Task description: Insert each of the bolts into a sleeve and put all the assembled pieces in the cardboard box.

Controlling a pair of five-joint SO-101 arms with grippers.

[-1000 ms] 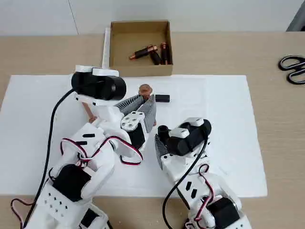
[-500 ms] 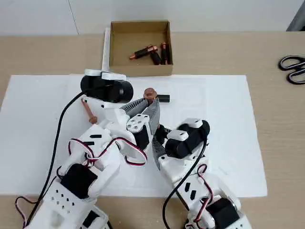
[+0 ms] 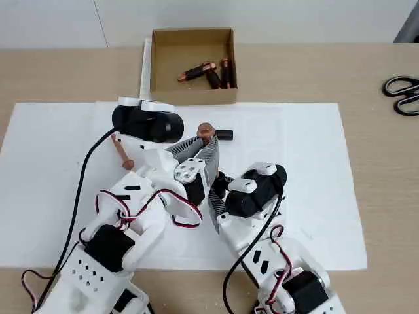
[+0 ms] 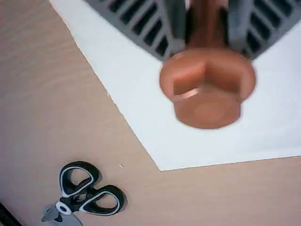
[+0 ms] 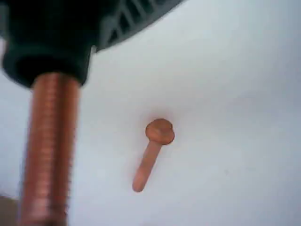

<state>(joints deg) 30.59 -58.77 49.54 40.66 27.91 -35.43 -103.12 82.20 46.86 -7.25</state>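
Tabletop (image 3: 366, 65) holds white sheet (image 3: 308, 150), cardboard box (image 3: 193, 97), scissors (image 4: 91, 191)

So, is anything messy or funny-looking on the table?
Nothing looks broken or spilled. The one odd thing is the scissors, lying on the bare table off the paper. One bolt and one sleeve lie loose on the paper, not yet joined.
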